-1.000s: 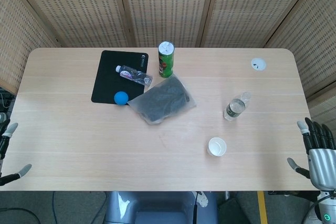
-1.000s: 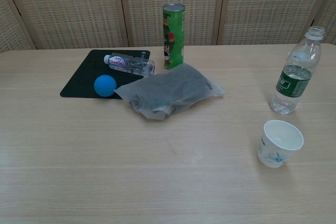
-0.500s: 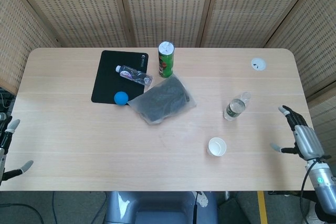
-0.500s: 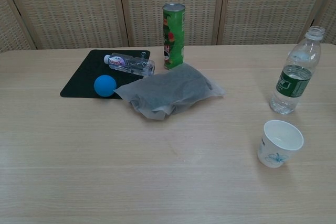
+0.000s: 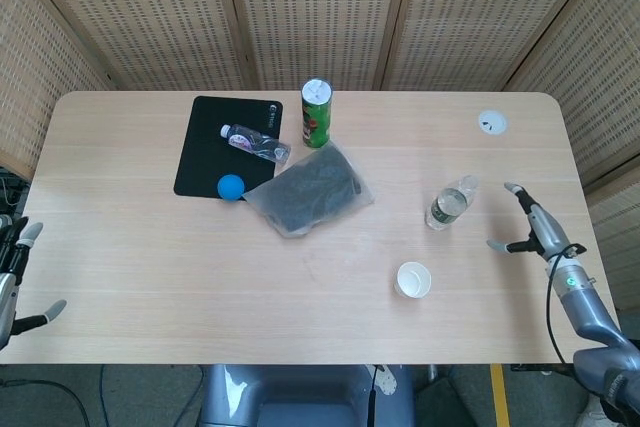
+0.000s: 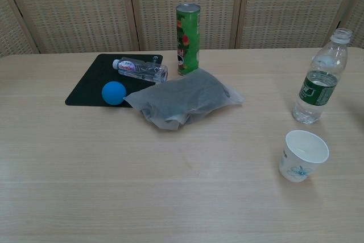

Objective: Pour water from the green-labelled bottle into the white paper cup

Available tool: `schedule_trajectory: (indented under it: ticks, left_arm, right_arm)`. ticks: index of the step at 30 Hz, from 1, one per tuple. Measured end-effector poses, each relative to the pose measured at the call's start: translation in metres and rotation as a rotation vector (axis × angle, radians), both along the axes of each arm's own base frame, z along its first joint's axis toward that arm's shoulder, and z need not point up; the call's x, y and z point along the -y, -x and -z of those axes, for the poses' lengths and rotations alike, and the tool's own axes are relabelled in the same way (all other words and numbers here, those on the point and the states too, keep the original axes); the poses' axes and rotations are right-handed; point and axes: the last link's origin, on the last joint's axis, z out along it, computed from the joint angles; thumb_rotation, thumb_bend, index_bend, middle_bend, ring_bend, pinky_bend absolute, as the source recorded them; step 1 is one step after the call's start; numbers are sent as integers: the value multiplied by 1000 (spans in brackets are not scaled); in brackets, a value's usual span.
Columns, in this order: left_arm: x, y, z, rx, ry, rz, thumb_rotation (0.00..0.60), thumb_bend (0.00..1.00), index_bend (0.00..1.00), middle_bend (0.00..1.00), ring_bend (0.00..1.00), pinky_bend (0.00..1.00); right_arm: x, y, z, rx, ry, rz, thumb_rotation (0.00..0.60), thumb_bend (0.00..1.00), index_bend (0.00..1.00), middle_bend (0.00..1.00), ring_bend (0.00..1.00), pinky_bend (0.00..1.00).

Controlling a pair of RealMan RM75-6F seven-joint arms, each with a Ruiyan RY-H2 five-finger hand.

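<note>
Beside the white paper cup, on its far side and slightly toward the robot's right, the green-labelled bottle is seen standing upright on the desk, uncapped and untouched. The step in hand is judged to be the approach: nothing has been grasped yet and no pouring has begun. The right hand is seen to the right of the bottle, near it but clearly apart, with fingers spread and nothing held. The left hand is seen at the desk's left edge, well apart from the bottle, likewise unclenched and empty. For the next move, the right hand would need to be brought across to the bottle's body around the label and closed on it; the cap appears to be off, so the bottle can then be tilted over the cup as it is. Care would be called for near the light cup, which could be knocked.
</note>
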Motion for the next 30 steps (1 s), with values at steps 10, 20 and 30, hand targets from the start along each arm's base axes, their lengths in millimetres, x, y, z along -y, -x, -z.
schedule_trajectory:
  ticks: [10, 20, 30]
  left_arm:
    - [-3, -1, 5, -19, 4, -8, 600, 124, 0, 0, 0, 0]
    - [-6, 1, 8, -35, 3, -21, 600, 125, 0, 0, 0, 0]
    - [-9, 1, 10, -41, 7, -30, 600, 125, 0, 0, 0, 0]
  right_arm:
    - [30, -19, 34, 91, -34, -30, 600, 0, 0, 0, 0, 0]
    - [45, -35, 55, 180, -48, -22, 600, 0, 0, 0, 0, 0]
    - [55, -50, 73, 247, -68, -22, 600, 0, 0, 0, 0, 0]
